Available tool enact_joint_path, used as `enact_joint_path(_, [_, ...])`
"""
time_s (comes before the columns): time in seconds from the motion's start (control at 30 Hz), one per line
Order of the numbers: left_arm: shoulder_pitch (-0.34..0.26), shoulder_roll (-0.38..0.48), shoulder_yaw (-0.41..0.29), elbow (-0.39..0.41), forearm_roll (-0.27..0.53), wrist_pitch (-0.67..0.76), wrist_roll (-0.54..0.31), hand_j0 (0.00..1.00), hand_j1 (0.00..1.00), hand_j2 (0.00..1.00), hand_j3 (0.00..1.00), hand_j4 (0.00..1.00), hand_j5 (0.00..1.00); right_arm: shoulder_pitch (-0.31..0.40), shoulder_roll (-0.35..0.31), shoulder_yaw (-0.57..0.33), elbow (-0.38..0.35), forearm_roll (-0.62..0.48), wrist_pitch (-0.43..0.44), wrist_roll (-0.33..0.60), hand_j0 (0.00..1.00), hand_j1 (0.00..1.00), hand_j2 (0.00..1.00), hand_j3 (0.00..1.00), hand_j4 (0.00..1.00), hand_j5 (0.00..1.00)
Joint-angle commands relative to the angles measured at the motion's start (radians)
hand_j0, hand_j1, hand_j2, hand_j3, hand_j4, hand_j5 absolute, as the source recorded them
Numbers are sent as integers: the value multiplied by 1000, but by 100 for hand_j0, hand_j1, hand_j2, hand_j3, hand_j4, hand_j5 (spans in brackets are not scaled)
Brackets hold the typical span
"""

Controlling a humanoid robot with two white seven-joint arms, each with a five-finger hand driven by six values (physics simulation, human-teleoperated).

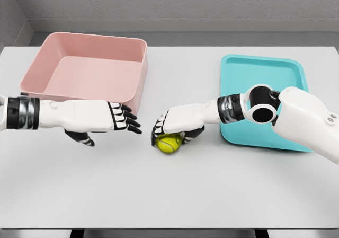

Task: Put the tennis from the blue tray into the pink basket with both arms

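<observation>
A yellow-green tennis ball (169, 143) lies on the white table between the pink basket (47, 63) and the blue tray (294, 71). My right hand (170, 133) reaches in from the right and is curled over the top of the ball, fingers wrapped around it. To the ball's left my left hand (114, 125) is held flat with its fingers spread and pointing right toward the ball, a short gap away, just in front of the basket's near wall. The basket holds nothing that I can see. No ball shows on the tray.
The white table (169, 195) stretches wide in front of both hands. Grey walls stand behind the table's far edge. The basket sits at the back left, the tray at the back right under my right forearm.
</observation>
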Motion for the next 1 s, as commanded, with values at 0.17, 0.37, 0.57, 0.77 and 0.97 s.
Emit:
enact_joint_path(0.17, [-12,-3,19,0,-39,3,-2,100,100,100,100,100,100,-5,-4,-7,-1,-6,7,1,100,100,100,100,100,100])
enact_joint_path(0.37, [2,-6,68,0,-30,3,-2,100,100,100,100,100,100,-49,-110,-171,-1,-6,-18,0,100,100,100,100,100,100])
enact_joint_path(0.57, [21,-8,90,0,-30,3,-2,100,100,100,100,100,100,-35,-208,-252,97,-6,-18,-71,100,100,100,100,100,100])
enact_joint_path(0.77, [14,-37,123,0,-29,3,-2,100,100,100,100,100,100,-14,-213,-260,212,-8,-18,-71,100,100,100,100,100,100])
enact_joint_path(0.97, [-49,-206,7,0,-39,3,68,100,100,100,100,100,100,0,-216,-294,253,-8,-18,-69,100,100,100,100,100,100])
